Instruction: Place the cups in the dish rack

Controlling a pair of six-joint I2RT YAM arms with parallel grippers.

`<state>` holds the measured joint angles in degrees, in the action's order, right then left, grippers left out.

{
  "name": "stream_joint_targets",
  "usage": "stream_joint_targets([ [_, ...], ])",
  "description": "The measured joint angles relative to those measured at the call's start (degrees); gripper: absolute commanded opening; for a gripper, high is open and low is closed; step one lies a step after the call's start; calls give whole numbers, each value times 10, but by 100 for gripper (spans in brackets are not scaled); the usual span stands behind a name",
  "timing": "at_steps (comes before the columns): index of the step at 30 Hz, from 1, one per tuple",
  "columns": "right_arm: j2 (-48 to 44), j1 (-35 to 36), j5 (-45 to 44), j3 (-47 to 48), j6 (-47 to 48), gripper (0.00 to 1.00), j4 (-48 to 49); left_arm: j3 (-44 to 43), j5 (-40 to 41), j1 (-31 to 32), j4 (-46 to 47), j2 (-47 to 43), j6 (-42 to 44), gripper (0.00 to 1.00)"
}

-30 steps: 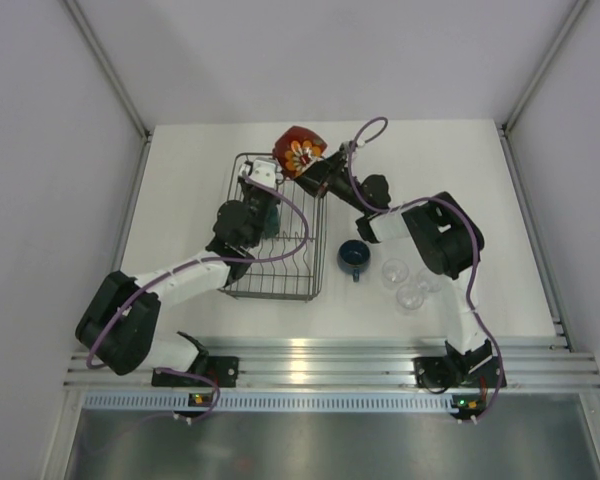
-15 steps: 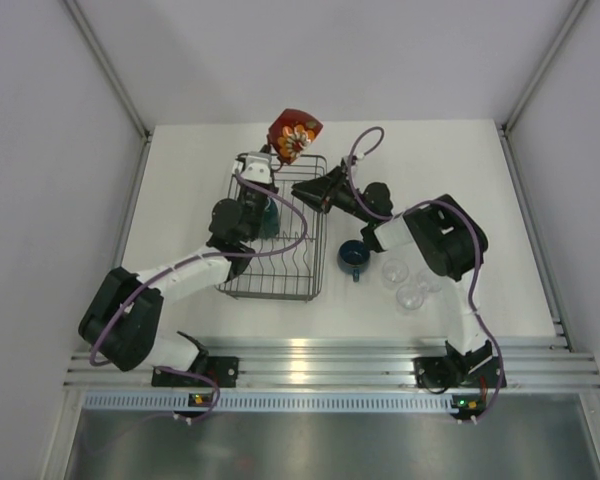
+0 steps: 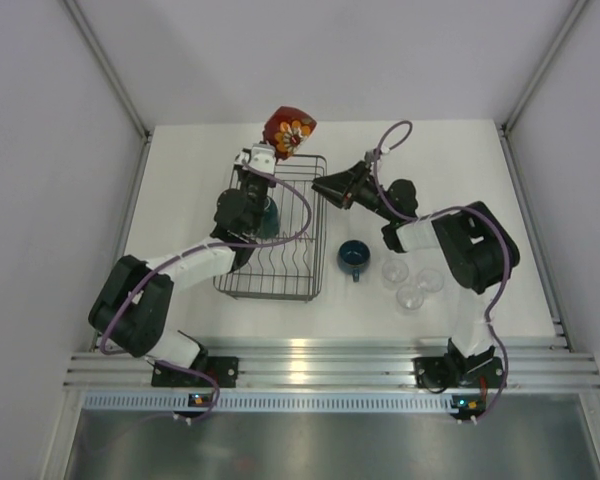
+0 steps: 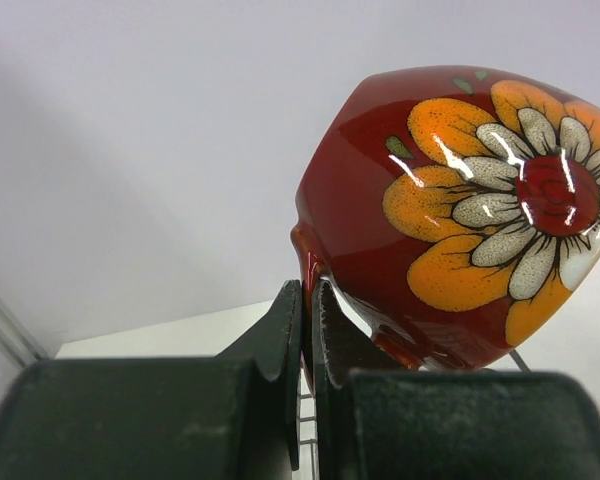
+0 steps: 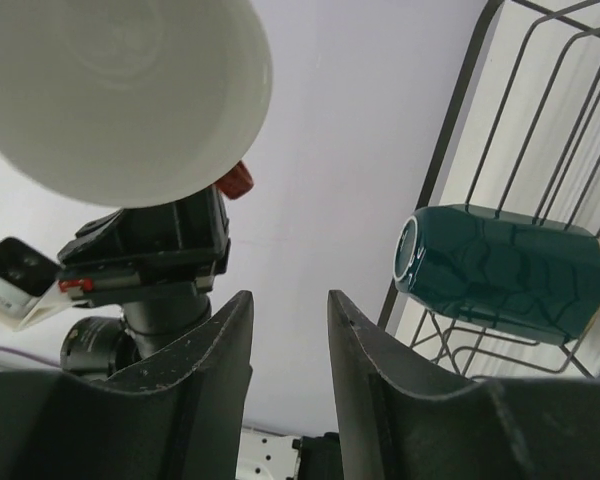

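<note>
**Red cup carried by left arm at far end of rack; placement pending**

On the white table (image 3: 450,170), the dish rack (image 3: 280,275) is positioned in front of the left arm, so that loading can be done within that arm's reach.

The red patterned cup (image 3: 288,131) is held in the air at the rack's far end. Its white inside is turned toward the right wrist camera. It is gripped by the left gripper (image 4: 307,310), whose fingers are closed to a thin slit at the cup's lower edge. Whether rim or handle is pinched cannot be told. This edge grip is judged to leave the cup body free for lowering between the wires.

The right gripper (image 5: 288,300) is empty, its fingers set moderately apart, beside the rack's right edge.

The teal mug (image 5: 500,270) is already lying on its side inside the rack. The dark-blue cup (image 3: 353,255) and the three clear glasses (image 3: 395,270) are not yet loaded and stand on the table right of the rack.

Compared with one second ago, the right gripper has been drawn back from the red cup, and the cup has been raised slightly farther by the left arm.
</note>
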<state>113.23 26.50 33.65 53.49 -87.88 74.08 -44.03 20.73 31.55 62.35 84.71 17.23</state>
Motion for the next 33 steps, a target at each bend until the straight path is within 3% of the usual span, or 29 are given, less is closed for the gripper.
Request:
stream_joint_targets([
  [17, -152, -163, 26, -188, 34, 36, 0, -80, 68, 17, -87, 87, 155, 0],
  [26, -196, -297, 56, -198, 23, 37, 0, -96, 138, 54, -110, 132, 226, 0],
  [33, -196, -323, 78, -198, 9, 37, -1, -134, 183, 80, -134, 184, 264, 0],
])
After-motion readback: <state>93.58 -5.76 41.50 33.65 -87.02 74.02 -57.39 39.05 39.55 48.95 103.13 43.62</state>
